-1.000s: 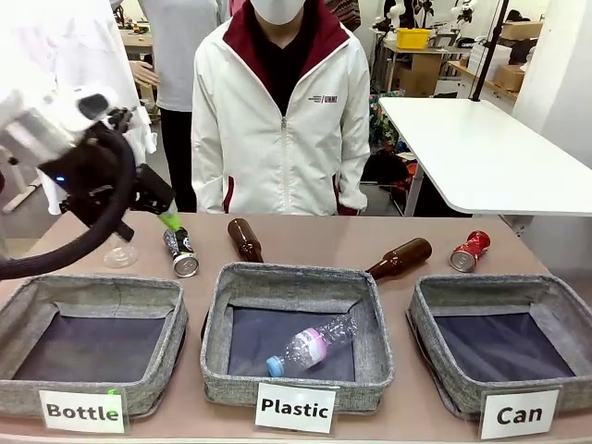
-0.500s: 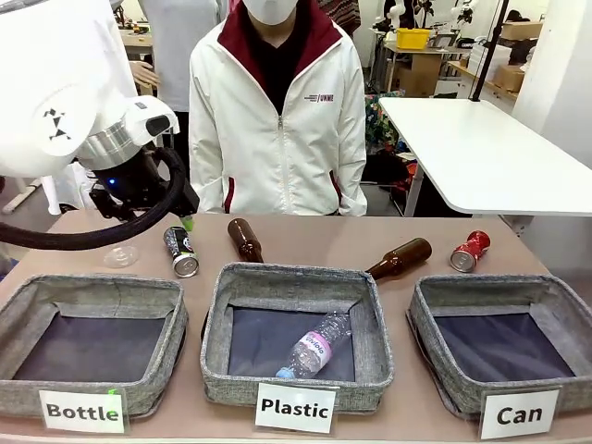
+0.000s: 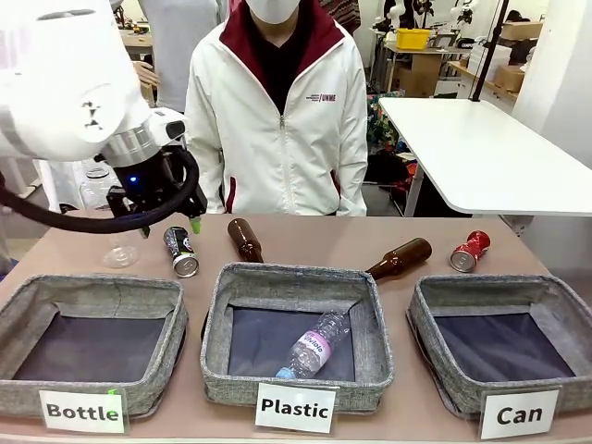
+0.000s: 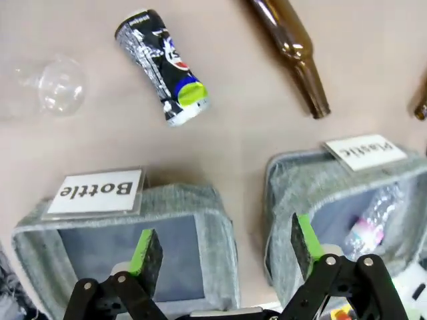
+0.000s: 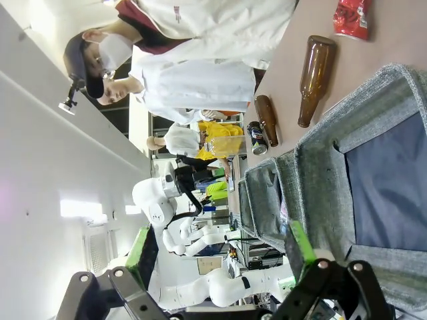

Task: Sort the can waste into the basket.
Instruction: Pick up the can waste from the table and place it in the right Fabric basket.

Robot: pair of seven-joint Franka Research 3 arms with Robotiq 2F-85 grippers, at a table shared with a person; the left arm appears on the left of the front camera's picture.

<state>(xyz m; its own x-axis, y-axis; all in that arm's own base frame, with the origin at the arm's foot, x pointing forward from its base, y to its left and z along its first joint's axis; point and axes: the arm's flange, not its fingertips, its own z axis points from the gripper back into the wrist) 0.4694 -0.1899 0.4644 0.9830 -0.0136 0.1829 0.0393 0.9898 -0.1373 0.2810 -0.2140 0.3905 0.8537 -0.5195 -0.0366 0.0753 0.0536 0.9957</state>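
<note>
A black dented can [image 3: 181,252] with green-yellow marks lies at the table's back left; the left wrist view has it [image 4: 162,67] beyond the baskets. My left gripper [image 3: 171,225] hangs open high above the table in front of it, green pads [image 4: 147,253] wide apart, holding nothing. The crushed red can [image 3: 470,251] lies at the back right, behind the grey "Can" basket [image 3: 490,287]. In the right wrist view my right gripper [image 5: 221,250] is open and holds nothing, with that basket [image 5: 353,113], the red can [image 5: 353,17] and the black can [image 5: 257,138] ahead.
Two brown bottles [image 3: 245,240] [image 3: 400,259] lie behind the "Plastic" basket [image 3: 296,277], which holds a clear plastic bottle [image 3: 313,345]. The "Bottle" basket [image 3: 92,289] sits front left. A clear plastic piece [image 3: 120,252] rests left of the black can. A person stands at the far side.
My left arm has swung right and turned, bringing its open gripper toward the black can. The clear bottle in the "Plastic" basket has shifted and settled.
</note>
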